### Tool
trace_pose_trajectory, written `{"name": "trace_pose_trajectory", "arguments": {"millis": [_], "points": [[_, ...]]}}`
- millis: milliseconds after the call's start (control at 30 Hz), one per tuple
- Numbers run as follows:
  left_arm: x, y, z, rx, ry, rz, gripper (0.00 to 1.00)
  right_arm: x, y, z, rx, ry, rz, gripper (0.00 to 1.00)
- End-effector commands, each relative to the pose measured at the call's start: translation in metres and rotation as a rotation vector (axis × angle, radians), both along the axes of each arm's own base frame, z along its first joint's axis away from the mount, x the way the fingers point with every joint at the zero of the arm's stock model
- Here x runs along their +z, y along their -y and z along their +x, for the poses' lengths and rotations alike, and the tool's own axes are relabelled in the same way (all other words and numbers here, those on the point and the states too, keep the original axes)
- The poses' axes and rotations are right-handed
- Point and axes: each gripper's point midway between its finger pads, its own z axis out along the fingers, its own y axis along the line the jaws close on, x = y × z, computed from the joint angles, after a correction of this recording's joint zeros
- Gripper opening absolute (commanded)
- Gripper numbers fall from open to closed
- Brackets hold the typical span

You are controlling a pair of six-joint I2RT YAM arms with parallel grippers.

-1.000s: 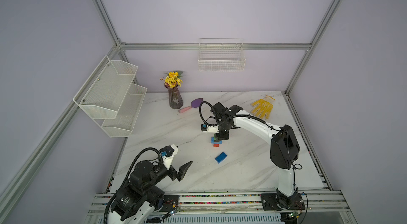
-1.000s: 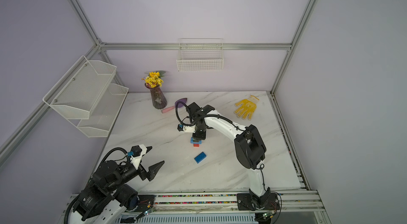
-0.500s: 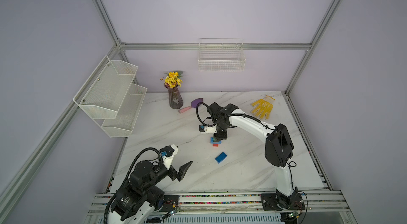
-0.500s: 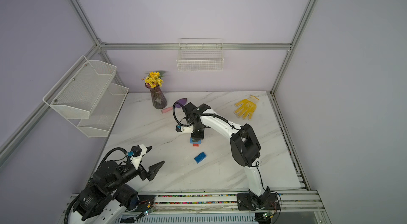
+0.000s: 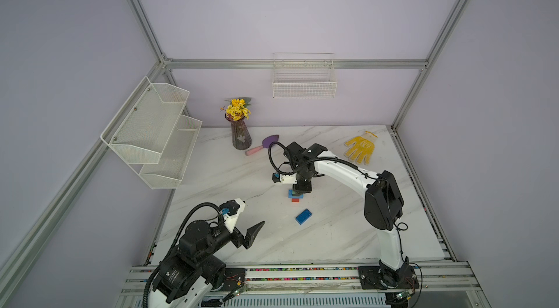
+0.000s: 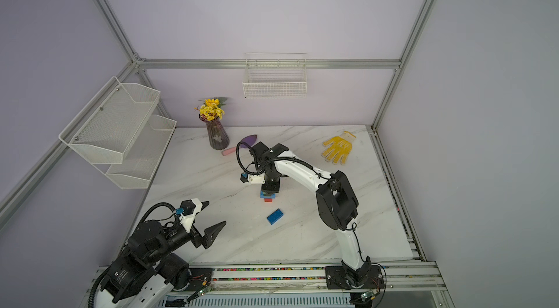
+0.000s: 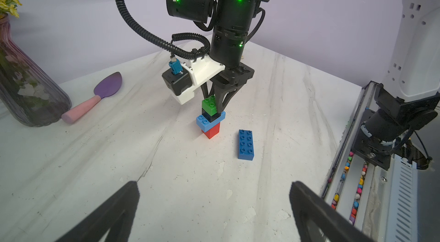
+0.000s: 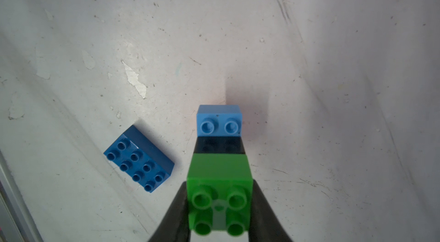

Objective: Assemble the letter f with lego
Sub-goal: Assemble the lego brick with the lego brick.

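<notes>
Since a second ago the right arm has drawn its elbow slightly inward, while its tip has stayed over the bricks and the left arm has not shifted.

In both top views the right gripper points straight down onto a short upright tower near the middle of the white marble tabletop. The left gripper hangs near the front edge, well apart from it, jaws spread wide. The dark blue long studded plastic brick lies flat and alone near the tower.

In the left wrist view the tower reads, from the table up: red square brick, light blue long brick jutting sideways, black square brick, green square brick.

In the right wrist view the right gripper's fingers pinch the green square brick on both sides.
</notes>
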Motion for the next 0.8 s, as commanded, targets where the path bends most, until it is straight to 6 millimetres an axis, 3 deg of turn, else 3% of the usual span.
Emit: {"name": "trace_pose_trajectory", "arguments": {"millis": [0,100,367,533,567,767], "points": [[0.002,0.004,0.002,-0.023,0.035,0.009,1.00,-0.007,-0.002,-0.021,0.018,-0.075,-0.007,0.05],[0.002,0.004,0.002,-0.020,0.035,0.009,1.00,0.004,-0.006,-0.017,0.006,-0.056,0.021,0.11],[0.002,0.003,0.002,-0.016,0.036,0.009,1.00,0.013,-0.008,-0.009,-0.033,-0.028,0.043,0.43],[0.002,0.003,0.003,-0.014,0.036,0.010,1.00,0.015,-0.009,-0.007,-0.053,-0.024,0.049,0.53],[0.002,0.003,0.003,-0.014,0.036,0.010,1.00,0.016,-0.009,-0.006,-0.055,-0.022,0.050,0.66],[0.002,0.003,0.003,-0.013,0.035,0.010,1.00,0.021,-0.008,-0.003,-0.077,-0.008,0.050,0.69]]}}
